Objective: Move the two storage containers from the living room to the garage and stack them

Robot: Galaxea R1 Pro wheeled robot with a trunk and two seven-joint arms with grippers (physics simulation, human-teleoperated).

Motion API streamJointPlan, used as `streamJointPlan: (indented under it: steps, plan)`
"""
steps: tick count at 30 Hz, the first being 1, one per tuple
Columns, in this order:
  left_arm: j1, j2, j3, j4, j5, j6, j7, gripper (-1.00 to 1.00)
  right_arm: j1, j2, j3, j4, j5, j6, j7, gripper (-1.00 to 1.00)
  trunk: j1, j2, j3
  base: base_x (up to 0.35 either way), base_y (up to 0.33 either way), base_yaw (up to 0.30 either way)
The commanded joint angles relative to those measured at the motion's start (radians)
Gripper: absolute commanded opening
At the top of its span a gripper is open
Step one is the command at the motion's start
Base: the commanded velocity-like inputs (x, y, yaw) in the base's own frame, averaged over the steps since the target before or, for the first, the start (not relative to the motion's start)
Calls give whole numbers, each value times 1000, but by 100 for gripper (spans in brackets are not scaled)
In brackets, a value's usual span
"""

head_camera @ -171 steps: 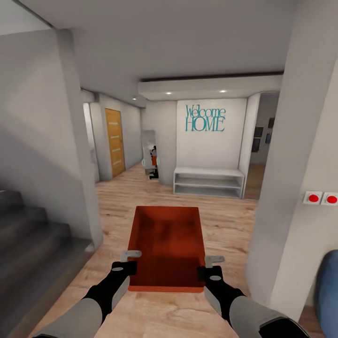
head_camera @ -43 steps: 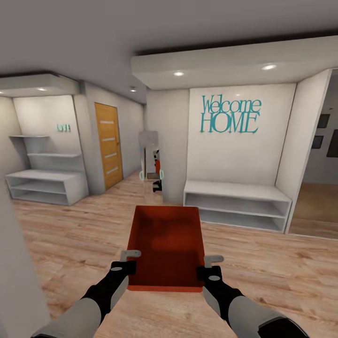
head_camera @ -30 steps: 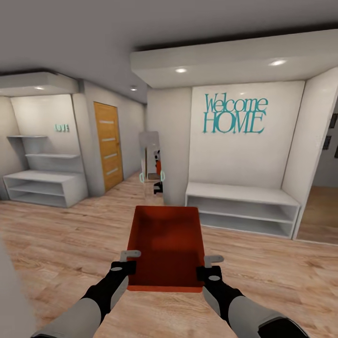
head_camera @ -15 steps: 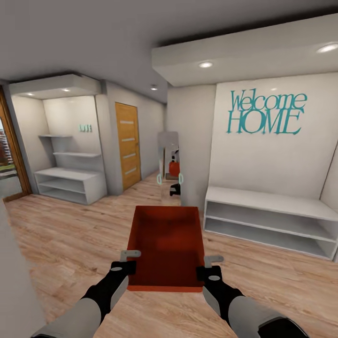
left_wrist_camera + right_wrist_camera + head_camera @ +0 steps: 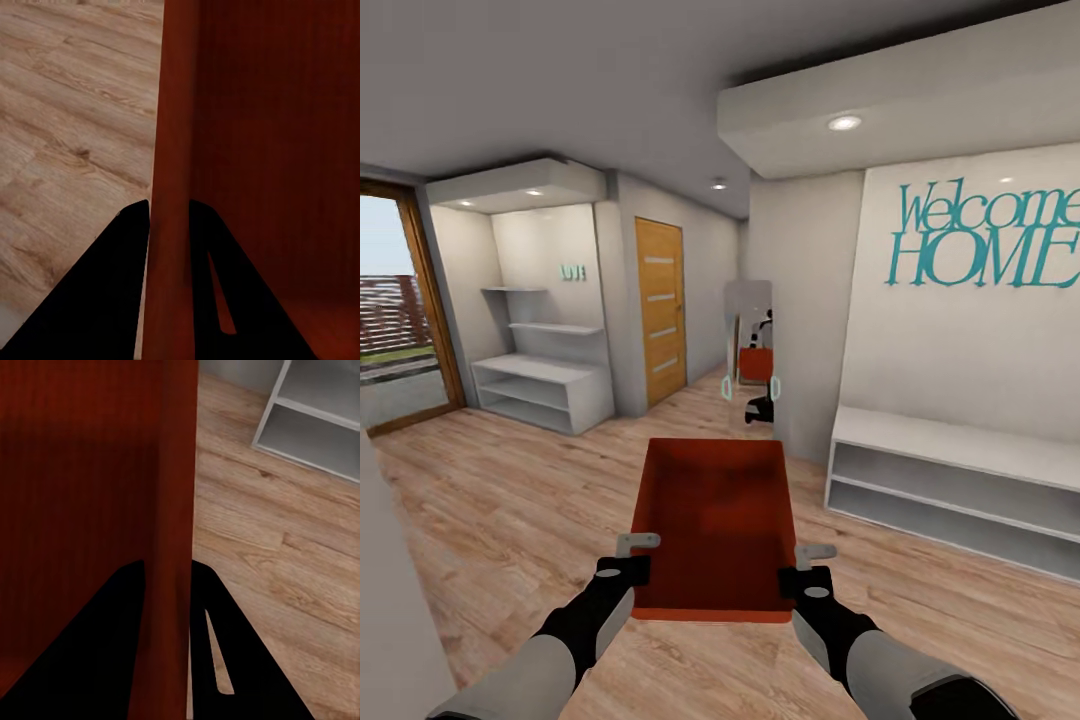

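one storage container (image 5: pixel 712 525) is carried through a wood-floored hallway; the garage is not yet reached.

the orange-red box is held out in front at both side walls: the left end effector (image 5: pixel 631 556) is pinched on its left wall (image 5: pixel 171 187), the right end effector (image 5: pixel 809 562) on its right wall (image 5: pixel 178 510). the box is seen to be empty. delivery and stacking of both containers are judged as left to do. an orange-brown door (image 5: pixel 661 308) and a white bench shelf (image 5: pixel 950 490) are seen ahead.
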Motion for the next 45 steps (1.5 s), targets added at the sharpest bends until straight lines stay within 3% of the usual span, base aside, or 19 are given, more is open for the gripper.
streamJointPlan:
  steps: [1,22,45]
  plan:
    - [-1,0,18,-2,85,9,33,-100,0,16,13,-3,0,-3,12,-100,1,-1,-1,324,0,12]
    - [-1,1,17,-3,85,9,33,-100,0,16,11,-3,-1,-8,12,-100,1,-1,-1,324,0,8]
    - [-1,0,17,-3,85,9,33,-100,0,16,11,-3,-1,-8,12,-100,1,-1,-1,324,0,250]
